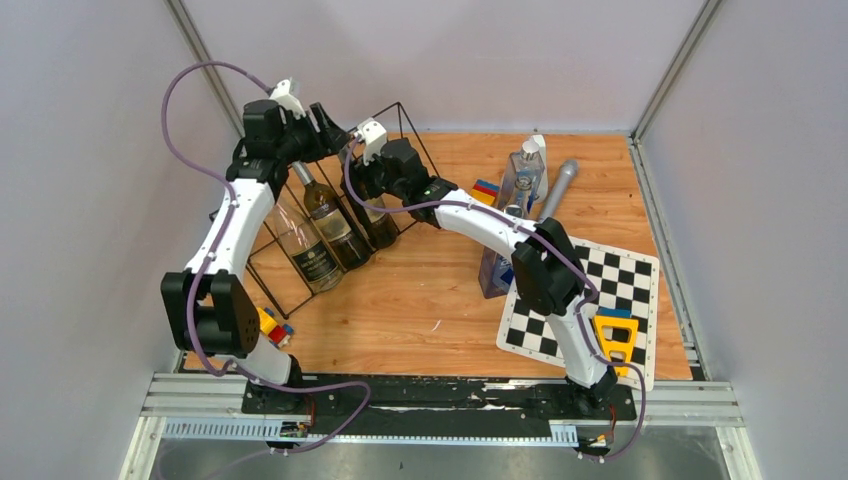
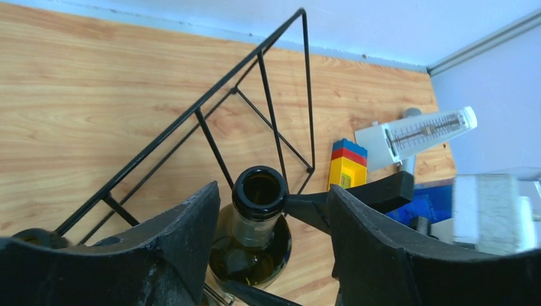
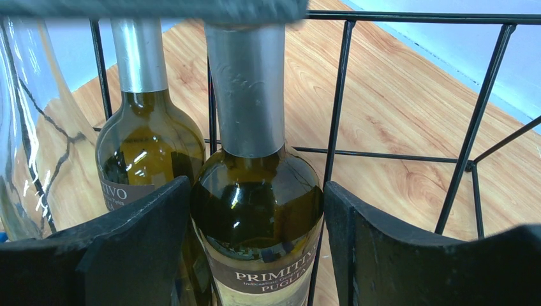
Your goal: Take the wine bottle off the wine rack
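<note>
Top external: rack (image 1: 418, 140) stands far left on the table (image 1: 420, 290). Bottle (image 3: 255, 204) is the rightmost of three leaning in it, dark glass, mouth uncorked. Likely heavy, rigid, slick, breakable; the neck foil (image 3: 245, 89) looks the safest hold. Left gripper (image 2: 273, 191) spread wide around the mouth. Right gripper (image 3: 257, 188) spread, flanking the shoulder.

The Primitivo wine bottle (image 3: 255, 178) sits in the black wire wine rack (image 3: 415, 14), silver capsule up. The right gripper (image 3: 256, 191) has its black fingers (image 3: 127, 248) close beside the bottle's shoulder; contact is unclear. Left of it are a second wine bottle (image 3: 143, 146) and a clear glass bottle (image 3: 19, 127).
</note>
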Robot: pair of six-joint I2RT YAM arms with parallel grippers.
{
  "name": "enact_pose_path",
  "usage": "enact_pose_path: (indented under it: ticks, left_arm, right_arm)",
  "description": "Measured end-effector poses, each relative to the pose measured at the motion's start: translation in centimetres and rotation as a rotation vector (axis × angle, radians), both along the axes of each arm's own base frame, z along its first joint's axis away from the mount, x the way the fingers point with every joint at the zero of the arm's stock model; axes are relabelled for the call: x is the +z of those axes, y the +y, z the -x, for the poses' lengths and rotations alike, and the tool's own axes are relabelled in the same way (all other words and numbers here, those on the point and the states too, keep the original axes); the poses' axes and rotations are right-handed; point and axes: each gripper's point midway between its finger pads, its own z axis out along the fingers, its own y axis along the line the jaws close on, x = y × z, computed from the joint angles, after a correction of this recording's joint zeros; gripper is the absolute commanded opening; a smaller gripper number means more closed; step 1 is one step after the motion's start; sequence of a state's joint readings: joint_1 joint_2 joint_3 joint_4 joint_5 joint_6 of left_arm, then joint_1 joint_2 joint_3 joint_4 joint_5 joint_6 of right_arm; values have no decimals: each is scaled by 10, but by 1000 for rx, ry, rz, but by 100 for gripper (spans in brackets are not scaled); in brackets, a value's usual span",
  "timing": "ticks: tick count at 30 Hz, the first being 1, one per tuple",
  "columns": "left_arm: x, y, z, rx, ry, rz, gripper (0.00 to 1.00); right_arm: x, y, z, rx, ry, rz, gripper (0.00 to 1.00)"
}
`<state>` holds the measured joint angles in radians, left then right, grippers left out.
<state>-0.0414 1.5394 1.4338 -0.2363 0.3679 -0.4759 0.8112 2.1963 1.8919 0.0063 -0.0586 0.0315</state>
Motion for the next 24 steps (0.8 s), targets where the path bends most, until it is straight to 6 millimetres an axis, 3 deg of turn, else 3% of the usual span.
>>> enact_pose_path:
  ticks: [6, 9, 18, 24]
  left_arm:
    - [-36, -8, -3, -46, 62, 15, 61]
    - [-48, -9, 0, -53, 86, 18, 49]
    - [-47, -14, 0, -97, 59, -1, 0]
    - [-43, -25, 3, -140, 27, -29, 0]
  right_arm:
    - [1, -1, 1, 2, 1, 1, 43]
    - [1, -1, 1, 3, 1, 1, 43]
    - [4, -2, 3, 4, 2, 0, 45]
    - [7, -10, 6, -8, 4, 5, 62]
